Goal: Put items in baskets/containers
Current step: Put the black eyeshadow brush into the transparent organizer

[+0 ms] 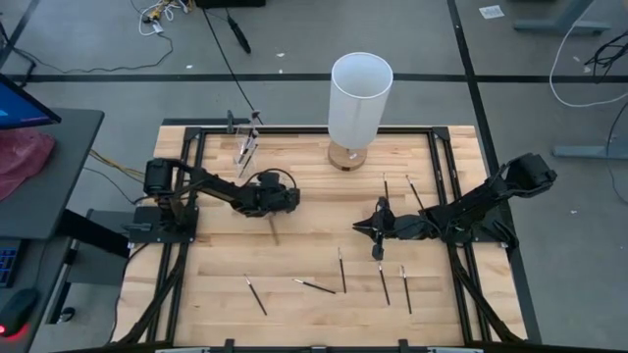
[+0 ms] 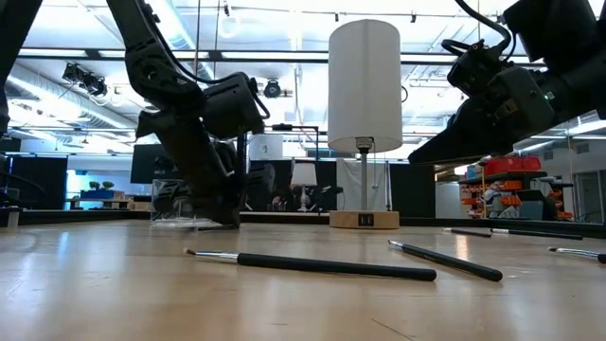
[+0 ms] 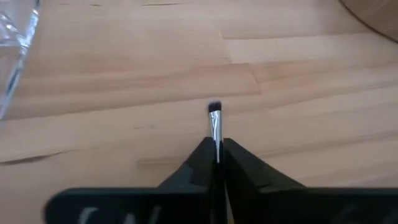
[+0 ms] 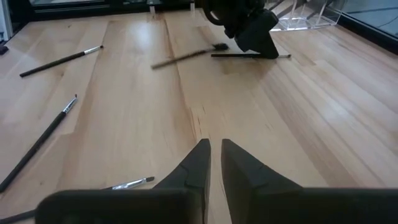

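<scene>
The left end effector [image 3: 216,163] is reaching low over the left-centre of the wooden surface [image 1: 314,196], its two dark fingers [image 3: 198,163] pressed together and pinching a thin brush [image 3: 215,127] whose silver ferrule and small dark tuft are sticking out past the fingertips, just above the wood. In the high view this end effector [image 1: 277,201] is sitting a little in front of the clear cup [image 1: 246,145], which is standing near the back left edge of the surface with a few brushes already leaning inside it. The right end effector [image 4: 214,163] is hovering over the right-centre of the surface with its fingers nearly together and a narrow gap showing between them, holding nothing. Loose brushes are lying scattered across the near half of the surface, among them a long one [image 2: 317,265] stretching across the foreground of the low view and another [image 2: 445,260] angling beside it. Two more brushes [image 1: 416,194] are lying behind the right arm. A lamp with a white cylindrical shade [image 1: 357,103] is standing at the back centre.
</scene>
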Controlling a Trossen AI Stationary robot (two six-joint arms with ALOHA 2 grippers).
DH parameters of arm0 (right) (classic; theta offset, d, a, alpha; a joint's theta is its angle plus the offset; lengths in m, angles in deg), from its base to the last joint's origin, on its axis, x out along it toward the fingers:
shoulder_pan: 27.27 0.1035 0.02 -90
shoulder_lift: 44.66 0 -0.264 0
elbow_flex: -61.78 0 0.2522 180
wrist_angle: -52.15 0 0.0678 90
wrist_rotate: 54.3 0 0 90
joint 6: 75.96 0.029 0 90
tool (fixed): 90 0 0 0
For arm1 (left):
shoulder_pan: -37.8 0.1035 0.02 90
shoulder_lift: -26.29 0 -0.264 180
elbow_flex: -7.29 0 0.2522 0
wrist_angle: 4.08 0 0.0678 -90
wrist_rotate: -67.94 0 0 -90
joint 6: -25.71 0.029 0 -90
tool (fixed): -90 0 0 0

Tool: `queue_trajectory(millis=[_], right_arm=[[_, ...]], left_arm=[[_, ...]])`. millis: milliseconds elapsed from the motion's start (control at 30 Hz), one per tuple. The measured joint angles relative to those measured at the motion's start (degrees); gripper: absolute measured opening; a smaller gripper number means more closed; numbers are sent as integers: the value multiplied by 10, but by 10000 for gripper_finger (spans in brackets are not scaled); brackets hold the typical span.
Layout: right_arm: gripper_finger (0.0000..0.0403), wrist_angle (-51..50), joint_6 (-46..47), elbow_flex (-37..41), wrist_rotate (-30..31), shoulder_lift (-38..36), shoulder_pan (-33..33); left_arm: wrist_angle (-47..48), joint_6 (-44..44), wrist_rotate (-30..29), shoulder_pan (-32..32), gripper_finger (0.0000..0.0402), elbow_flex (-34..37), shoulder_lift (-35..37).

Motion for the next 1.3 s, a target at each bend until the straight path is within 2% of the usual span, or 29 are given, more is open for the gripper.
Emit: queue_trajectory(millis=[100, 333, 733, 1100, 1300], right_arm=[[43, 0, 0, 0, 0, 0, 0], [43, 1, -1, 0, 0, 0, 0], [43, 1, 1, 0, 0, 0, 0], [43, 2, -1, 0, 0, 0, 0], [43, 2, 0, 0, 0, 0, 0]], left_arm=[[-32, 20, 17, -1, 9, -1, -1], [-73, 68, 46, -11, 10, -1, -2], [-113, 122, 96, -69, 3, -1, -1], [-130, 220, 83, -148, 2, 0, -2], [-129, 222, 59, -162, 7, 0, -2]])
